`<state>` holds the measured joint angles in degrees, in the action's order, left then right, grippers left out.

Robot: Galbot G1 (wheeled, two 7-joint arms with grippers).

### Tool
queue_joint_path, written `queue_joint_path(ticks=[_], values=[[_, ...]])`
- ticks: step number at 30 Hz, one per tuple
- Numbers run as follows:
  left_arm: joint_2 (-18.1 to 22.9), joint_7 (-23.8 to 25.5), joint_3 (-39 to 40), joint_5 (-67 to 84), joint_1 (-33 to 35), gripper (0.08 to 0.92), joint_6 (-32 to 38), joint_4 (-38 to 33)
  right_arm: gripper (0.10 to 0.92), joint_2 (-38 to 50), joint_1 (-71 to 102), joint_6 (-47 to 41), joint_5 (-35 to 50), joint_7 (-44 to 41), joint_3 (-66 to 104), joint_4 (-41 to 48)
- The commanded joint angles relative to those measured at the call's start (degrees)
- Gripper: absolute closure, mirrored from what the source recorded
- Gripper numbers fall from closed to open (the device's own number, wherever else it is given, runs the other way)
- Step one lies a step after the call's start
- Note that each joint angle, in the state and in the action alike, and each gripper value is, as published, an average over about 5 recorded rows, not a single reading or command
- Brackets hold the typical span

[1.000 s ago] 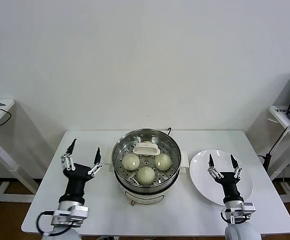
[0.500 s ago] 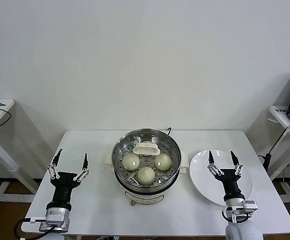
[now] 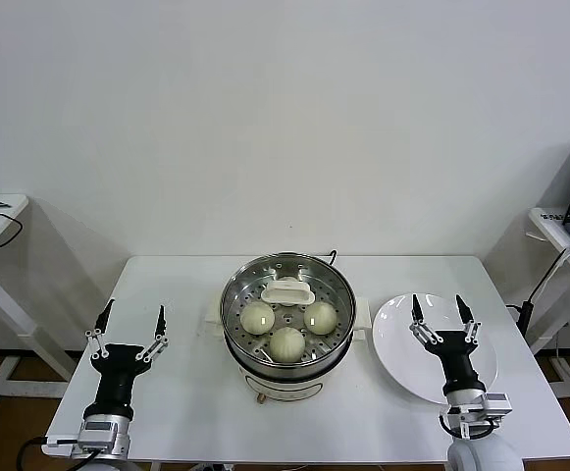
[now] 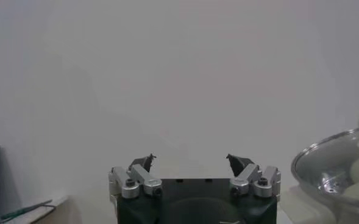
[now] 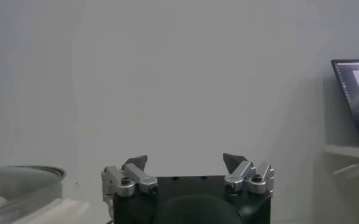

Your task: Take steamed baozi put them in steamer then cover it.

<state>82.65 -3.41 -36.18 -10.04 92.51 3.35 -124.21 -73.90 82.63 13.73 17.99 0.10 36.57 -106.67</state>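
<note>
Baozi [image 3: 286, 342] three, pleats up, inside upright steamer [image 3: 338, 345]; left claw [image 3: 128, 323], right claw [image 3: 440, 311] wide open, empty.

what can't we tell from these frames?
- Fourth bun: the head view shows three buns in the steamer; the lid's white handle could hide another, and the plate shows none.
- Lid: on the steamer.
- Steamer inside: both wrist views cut it off at the frame edge.
- Plate's middle: the open right gripper and its arm cover it in the head view.
- Left gripper: open, holding nothing.
</note>
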Motion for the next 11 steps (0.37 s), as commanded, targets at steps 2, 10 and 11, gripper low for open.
queue_joint_path(ticks=[2, 10, 11], values=[[-0.1, 0.5, -0.7, 1.6, 0.7, 0.177, 0.9, 0.4, 0.203, 0.1, 0.5, -1.1, -0.1, 0.1, 0.2, -1.5], [-0.3, 0.9, -0.1, 2.1, 1.5, 0.177, 0.7, 0.1, 0.203, 0.1, 1.2, -1.4, -0.4, 0.1, 0.3, -2.7], [-0.3, 0.9, 0.0, 2.1, 1.5, 0.177, 0.7, 0.0, 0.203, 0.1, 1.3, -1.4, -0.4, 0.2, 0.3, -2.7]])
